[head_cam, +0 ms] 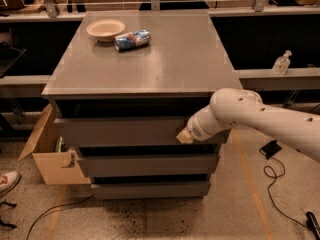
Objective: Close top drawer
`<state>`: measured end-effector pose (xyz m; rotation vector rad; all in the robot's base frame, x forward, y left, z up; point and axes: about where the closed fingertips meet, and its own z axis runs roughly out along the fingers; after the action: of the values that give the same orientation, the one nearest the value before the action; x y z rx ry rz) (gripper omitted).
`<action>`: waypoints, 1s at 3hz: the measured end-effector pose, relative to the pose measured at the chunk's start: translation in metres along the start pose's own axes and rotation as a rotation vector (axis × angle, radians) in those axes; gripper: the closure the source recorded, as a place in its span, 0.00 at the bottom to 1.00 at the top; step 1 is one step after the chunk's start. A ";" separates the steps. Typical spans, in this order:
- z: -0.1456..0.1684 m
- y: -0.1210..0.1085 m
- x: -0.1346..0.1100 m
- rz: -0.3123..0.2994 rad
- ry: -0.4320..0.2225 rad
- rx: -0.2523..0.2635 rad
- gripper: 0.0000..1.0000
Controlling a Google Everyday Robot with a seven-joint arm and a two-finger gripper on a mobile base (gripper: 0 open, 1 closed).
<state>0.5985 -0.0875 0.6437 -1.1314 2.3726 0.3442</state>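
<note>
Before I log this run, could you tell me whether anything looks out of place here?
The top drawer stands partly open, a dark gap showing under the cabinet top; the claw is at its front, right end. A can lies on its side beside the bowl.

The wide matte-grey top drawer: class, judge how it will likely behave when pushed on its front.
The wide matte-grey top drawer looks rigid: its flat front shows no sag, so it probably slides rather than flexes. The gripper sits at its right end, so it may skew slightly. Its smooth handleless face could let contact slip.
</note>
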 end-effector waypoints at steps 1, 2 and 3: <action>0.002 -0.002 -0.004 -0.017 0.014 -0.022 1.00; 0.004 0.001 -0.001 -0.020 0.045 -0.043 1.00; -0.003 0.007 0.025 0.039 0.105 -0.042 1.00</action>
<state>0.5787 -0.1010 0.6327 -1.1496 2.4925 0.3574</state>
